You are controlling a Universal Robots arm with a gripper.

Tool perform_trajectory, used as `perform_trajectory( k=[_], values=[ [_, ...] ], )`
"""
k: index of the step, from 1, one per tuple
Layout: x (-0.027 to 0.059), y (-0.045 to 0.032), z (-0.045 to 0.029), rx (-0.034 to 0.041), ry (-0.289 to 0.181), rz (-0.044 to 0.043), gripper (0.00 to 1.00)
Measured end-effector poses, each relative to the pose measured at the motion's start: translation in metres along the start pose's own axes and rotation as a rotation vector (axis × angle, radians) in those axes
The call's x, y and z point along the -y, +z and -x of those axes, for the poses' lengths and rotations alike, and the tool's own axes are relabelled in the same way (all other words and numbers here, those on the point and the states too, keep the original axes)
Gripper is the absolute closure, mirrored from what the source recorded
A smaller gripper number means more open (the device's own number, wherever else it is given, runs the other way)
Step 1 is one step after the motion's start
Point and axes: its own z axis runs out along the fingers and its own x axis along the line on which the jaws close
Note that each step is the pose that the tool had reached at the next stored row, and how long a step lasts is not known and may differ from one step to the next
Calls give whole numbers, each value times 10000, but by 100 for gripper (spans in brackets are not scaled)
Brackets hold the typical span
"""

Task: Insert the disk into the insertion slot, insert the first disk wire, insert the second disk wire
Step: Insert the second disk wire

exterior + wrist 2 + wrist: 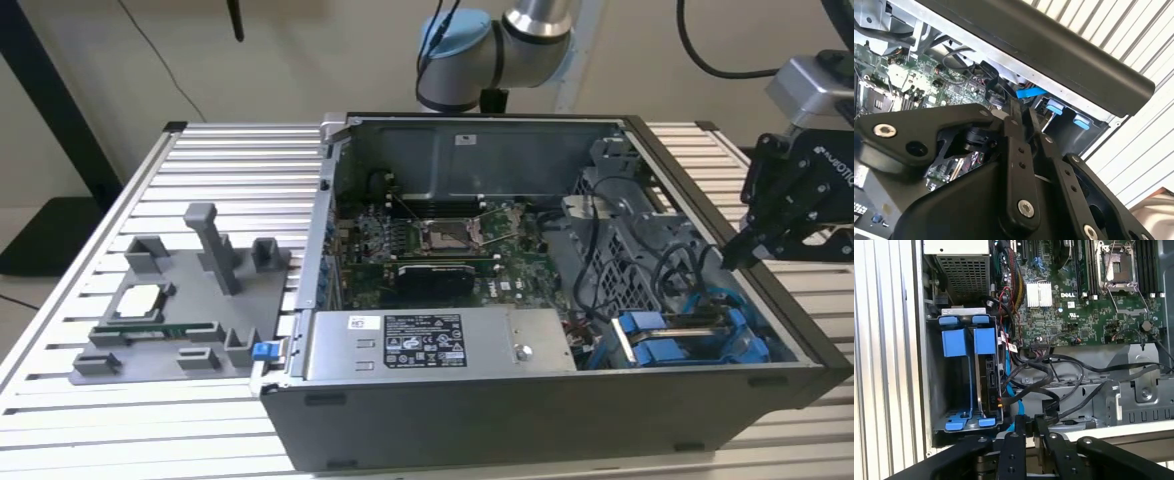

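First wrist view: we count two blue carriers (956, 342) side by side, one disk (988, 379), one arm (534, 15). Disk looks dark and edge-on, sitting in the slot (985, 340) nearer the motherboard (1079, 315). Exterior view has the arm hanging over the case (534, 420) edge by that slot, fingers (1015, 445) almost pressed together just beside a black cable (1050, 415).

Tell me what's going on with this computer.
A robot arm is working inside an open computer case. The disk appears to be seated on edge in the slot of the drive cage, with an empty blue bay beside it. The gripper hangs above the case's edge next to that cage, close to a blue cable and a bundle of black wires.
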Motion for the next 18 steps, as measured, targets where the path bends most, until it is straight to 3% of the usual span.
perform_trajectory(
  k=[18],
  values=[
    [-2, -11, 1, 3, 0, 0, 100]
  ],
)
